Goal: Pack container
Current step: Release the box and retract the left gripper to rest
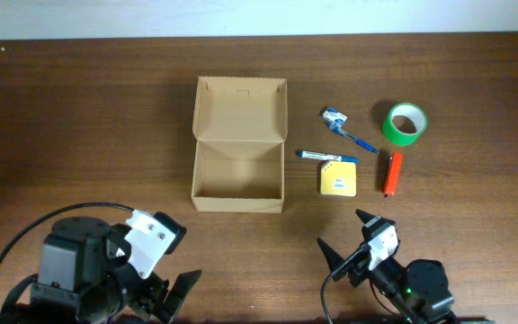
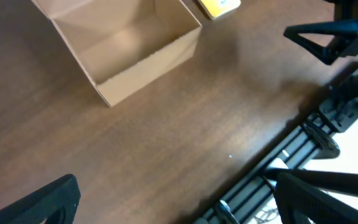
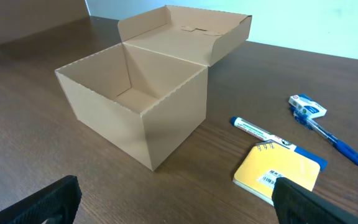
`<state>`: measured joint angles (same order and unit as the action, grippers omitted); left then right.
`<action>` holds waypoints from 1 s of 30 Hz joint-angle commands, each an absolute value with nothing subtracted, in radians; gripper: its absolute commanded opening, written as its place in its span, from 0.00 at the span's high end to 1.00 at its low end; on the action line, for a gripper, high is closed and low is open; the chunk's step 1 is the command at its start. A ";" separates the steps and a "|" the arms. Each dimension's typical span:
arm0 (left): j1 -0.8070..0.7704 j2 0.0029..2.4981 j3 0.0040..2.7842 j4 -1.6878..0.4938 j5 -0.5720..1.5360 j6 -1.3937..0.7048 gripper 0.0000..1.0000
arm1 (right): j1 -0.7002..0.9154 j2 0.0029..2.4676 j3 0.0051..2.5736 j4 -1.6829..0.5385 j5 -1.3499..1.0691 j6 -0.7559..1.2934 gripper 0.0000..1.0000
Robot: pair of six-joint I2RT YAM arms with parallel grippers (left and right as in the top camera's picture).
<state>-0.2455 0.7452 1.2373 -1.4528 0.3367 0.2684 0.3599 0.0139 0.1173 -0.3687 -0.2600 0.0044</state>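
The container (image 1: 238, 180) is set on the surface (image 1: 79, 135), in the middle of the overhead frame. Its mouth is turned up and its lid is laid back toward the top edge. Its longer side runs left to right. The left hand (image 2: 176, 180) and right hand (image 1: 341, 228) are spread wide, with nothing held.

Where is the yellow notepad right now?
In the overhead view the yellow notepad lies flat just right of the open container, between it and the orange marker, with the white marker along its far edge.
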 commanded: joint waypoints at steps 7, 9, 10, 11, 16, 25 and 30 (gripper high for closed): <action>-0.246 0.744 1.248 -1.456 0.361 0.255 0.01 | 0.366 0.008 0.111 -0.369 -0.255 0.015 0.01; -0.246 0.744 1.248 -1.456 0.362 0.255 0.00 | 0.366 0.008 0.111 -0.369 -0.255 0.015 0.01; -0.246 0.744 1.248 -1.456 0.362 0.255 0.00 | 0.366 0.008 0.111 -0.369 -0.255 0.015 0.01; -0.246 0.744 1.248 -1.456 0.362 0.255 0.00 | 0.366 0.008 0.111 -0.369 -0.255 0.015 0.01; -0.246 0.744 1.248 -1.456 0.362 0.255 0.00 | 0.366 0.008 0.111 -0.369 -0.254 0.015 0.01; -0.246 0.745 1.248 -1.456 0.362 0.255 0.01 | 0.366 0.008 0.111 -0.369 -0.285 0.346 0.01; -0.246 0.745 1.248 -1.456 0.362 0.255 0.00 | 0.366 0.008 0.111 -0.368 -0.285 0.396 0.01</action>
<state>-0.2455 0.7452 1.2373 -1.4548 0.3435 0.2676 0.3599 0.0139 0.1173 -0.3687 -0.2729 0.3084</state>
